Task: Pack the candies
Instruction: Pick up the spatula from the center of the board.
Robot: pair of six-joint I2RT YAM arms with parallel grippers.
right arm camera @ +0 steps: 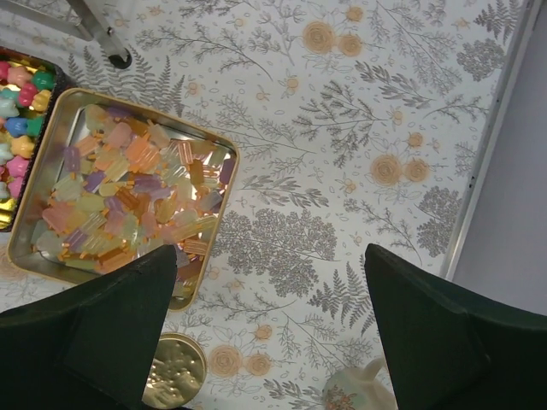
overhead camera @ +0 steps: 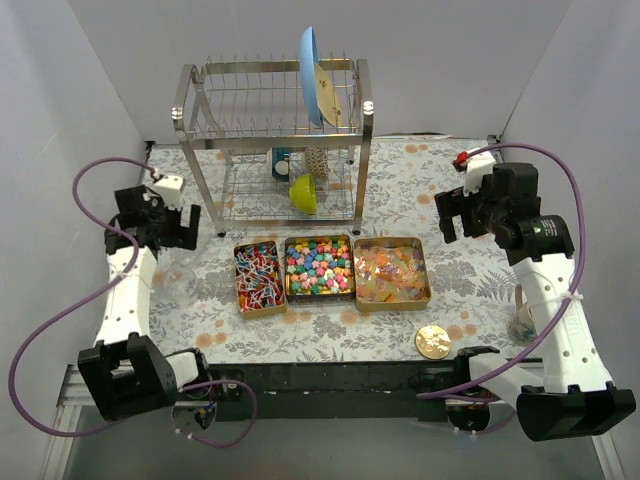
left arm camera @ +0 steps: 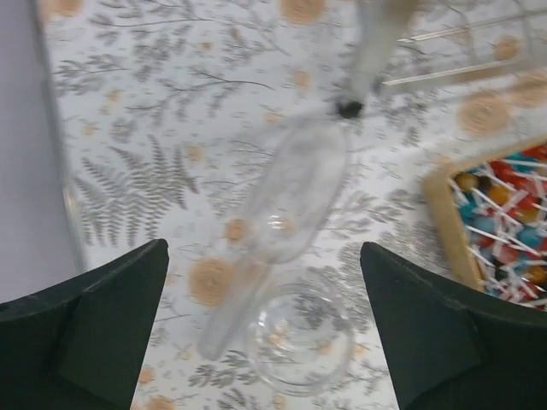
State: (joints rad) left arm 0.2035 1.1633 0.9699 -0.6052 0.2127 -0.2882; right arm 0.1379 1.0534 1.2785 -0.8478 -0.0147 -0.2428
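The left gripper (left arm camera: 263, 252) and right gripper (right arm camera: 269, 252) hang wide open, empty; the candies (overhead camera: 320, 268) fill three tins (overhead camera: 391, 240) between them on the tabletop (overhead camera: 330, 335).

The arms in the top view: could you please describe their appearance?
Both the left arm and right arm have white links with black joints and bases. The left gripper and right gripper carry broad black fingers. A purple cable loops beside each arm.
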